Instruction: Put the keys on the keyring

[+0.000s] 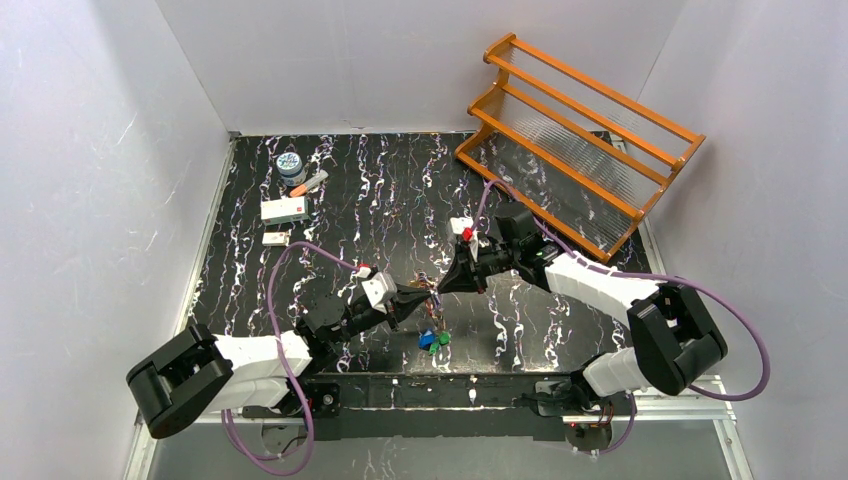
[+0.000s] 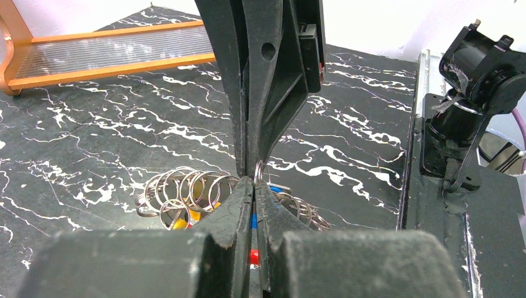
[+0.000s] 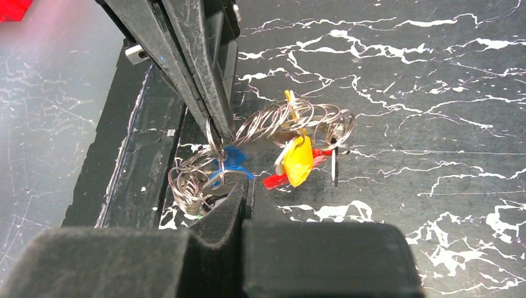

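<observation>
Currently, the keyring (image 3: 282, 118) is held up off the desk (image 1: 380, 190) between the two arms, near the front middle. Its silvery coils are bunched, and its yellow tag (image 3: 299, 160), blue tag (image 3: 231, 158) and red tag (image 3: 276, 181) hang beneath. The left gripper (image 2: 255, 184) is closed down to a sliver, and a loop of the wire is pinched between its fingers (image 2: 232, 208). The right gripper (image 2: 250, 164) is likewise drawn together, tip to tip with the left. Its tips are touching the same loop, but whether wire or a key is clamped there cannot be told. The keys are not made out with certainty among the tangle.

The step in hand is judged to be the threading of a key onto the wire. For that to be done well, the ring should be held steady by the left arm. Only small, slow motions should be made by the right, along the line of the wire rather than across it. A firm pinch is called for, since thin wire is likely to slip or twist. Pulling apart should be avoided, lest the coils be bent or the bunch dropped.
</observation>
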